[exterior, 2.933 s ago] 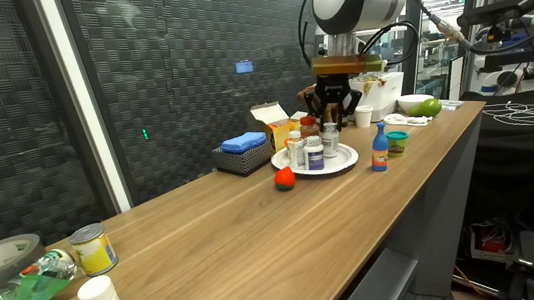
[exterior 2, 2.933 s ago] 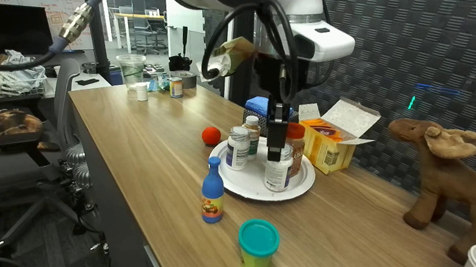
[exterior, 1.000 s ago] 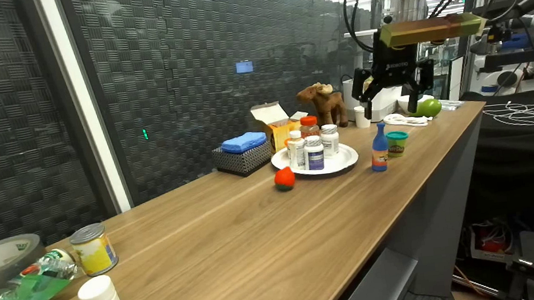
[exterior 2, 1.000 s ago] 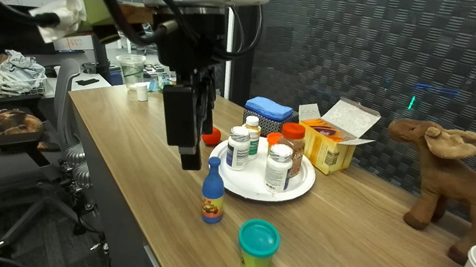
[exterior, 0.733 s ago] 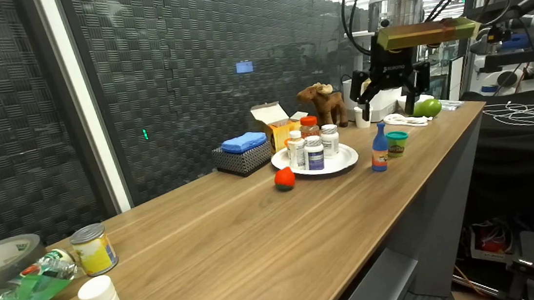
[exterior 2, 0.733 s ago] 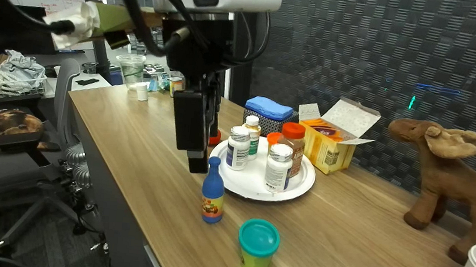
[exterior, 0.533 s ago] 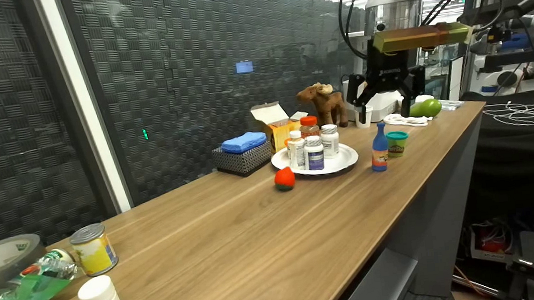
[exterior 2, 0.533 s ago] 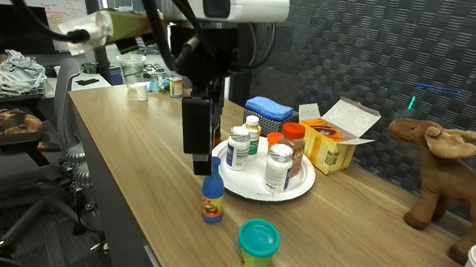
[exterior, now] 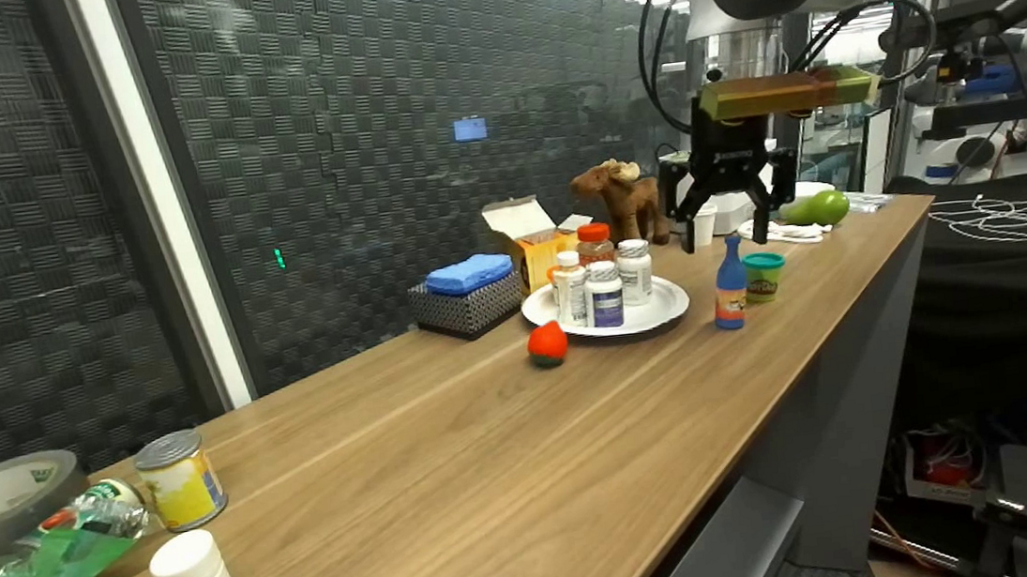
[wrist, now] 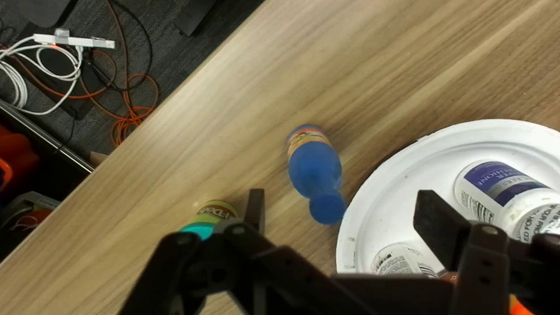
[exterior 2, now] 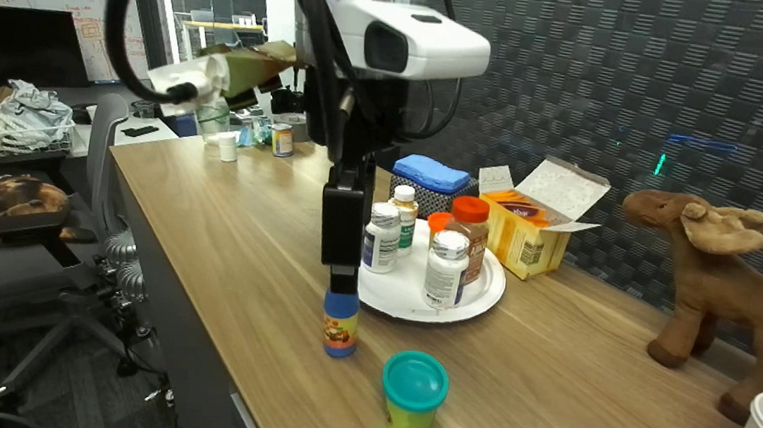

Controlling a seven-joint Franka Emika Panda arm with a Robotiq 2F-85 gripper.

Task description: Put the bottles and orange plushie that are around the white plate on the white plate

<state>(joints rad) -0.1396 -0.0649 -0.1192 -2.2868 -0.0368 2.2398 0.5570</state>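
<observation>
Just outside the white plate a blue bottle stands upright on the table. My gripper hangs open over it, fingertips around the height of its cap; neither finger touches it in the wrist view. The plate bears several bottles: a white one with a purple label, a white one with a green label, another white bottle and a red-capped brown one. The orange plushie lies on the table beside the plate; in an exterior view the gripper hides it.
A Play-Doh tub with a teal lid stands close to the blue bottle. Beyond the plate are a yellow open box, a blue cloth on a dark box and a toy moose. The table edge is near.
My gripper rose off the plate, leaving a white bottle there, and swung away. Over the last second it has come down and back towards the blue bottle, its jaws narrowing slightly.
</observation>
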